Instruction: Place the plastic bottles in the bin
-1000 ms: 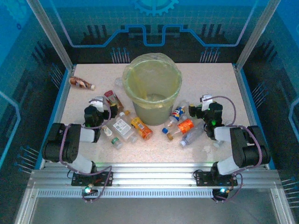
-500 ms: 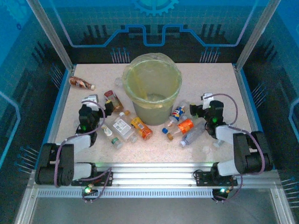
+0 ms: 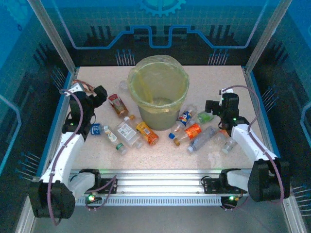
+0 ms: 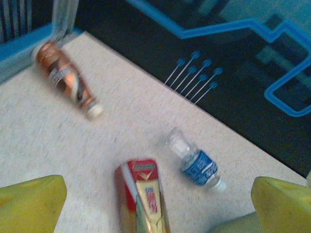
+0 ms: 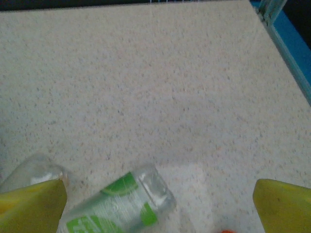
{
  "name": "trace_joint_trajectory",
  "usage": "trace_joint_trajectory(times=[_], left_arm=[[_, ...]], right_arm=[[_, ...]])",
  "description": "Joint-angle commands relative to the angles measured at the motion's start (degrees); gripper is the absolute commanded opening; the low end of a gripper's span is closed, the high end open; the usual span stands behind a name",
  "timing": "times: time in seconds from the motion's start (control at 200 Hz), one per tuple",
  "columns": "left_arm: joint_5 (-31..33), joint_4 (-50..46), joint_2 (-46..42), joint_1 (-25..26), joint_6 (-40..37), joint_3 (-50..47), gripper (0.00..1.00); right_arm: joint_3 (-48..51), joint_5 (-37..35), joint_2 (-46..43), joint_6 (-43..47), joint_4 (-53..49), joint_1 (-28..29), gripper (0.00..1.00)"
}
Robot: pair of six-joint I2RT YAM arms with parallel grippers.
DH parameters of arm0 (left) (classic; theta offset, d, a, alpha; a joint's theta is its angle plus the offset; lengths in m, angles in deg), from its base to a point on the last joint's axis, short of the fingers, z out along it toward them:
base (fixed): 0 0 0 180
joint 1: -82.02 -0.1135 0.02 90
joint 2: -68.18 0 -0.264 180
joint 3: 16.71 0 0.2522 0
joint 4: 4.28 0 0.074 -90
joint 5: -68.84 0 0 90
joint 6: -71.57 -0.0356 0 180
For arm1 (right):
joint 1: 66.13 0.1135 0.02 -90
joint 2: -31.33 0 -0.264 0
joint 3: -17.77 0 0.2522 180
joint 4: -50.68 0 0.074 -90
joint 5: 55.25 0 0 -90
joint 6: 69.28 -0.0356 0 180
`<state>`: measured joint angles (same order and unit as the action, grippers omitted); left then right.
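Yellow-fingered left gripper [image 4: 156, 206] and right gripper [image 5: 158, 206] both gape wide, empty, over plastic bottles [image 3: 146, 133] near the bin [image 3: 159, 115].

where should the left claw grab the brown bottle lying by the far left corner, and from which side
Probably across its mid-body, coming straight down. The brown bottle lies on its side on the table, white cap pointing away from the blue rail, so its round body offers two parallel sides if the open left claw is turned across its length. The base end crowds the rail.
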<state>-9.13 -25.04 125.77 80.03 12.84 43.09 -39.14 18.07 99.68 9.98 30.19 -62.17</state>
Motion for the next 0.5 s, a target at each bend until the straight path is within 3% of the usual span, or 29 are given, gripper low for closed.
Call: trace_joint_trajectory(times=[0.0, 0.23, 0.495], left_arm=[[1.51, -21.78, -1.93, -0.55, 10.92, 1.96, 0.99], [-0.94, -35.08, -7.19, -2.85, 23.06, -2.05, 0.99], [-11.84, -32.10, -6.81, -13.25, 27.31, -10.03, 0.99]], right_arm=[[-3.37, -1.24, -1.12, -2.77, -11.30, 0.34, 1.00], [-8.90, -1.99, 0.33, -4.42, -19.01, 0.76, 1.00], [-10.12, 0.69, -0.11, -4.42, -22.03, 1.69, 1.00]])
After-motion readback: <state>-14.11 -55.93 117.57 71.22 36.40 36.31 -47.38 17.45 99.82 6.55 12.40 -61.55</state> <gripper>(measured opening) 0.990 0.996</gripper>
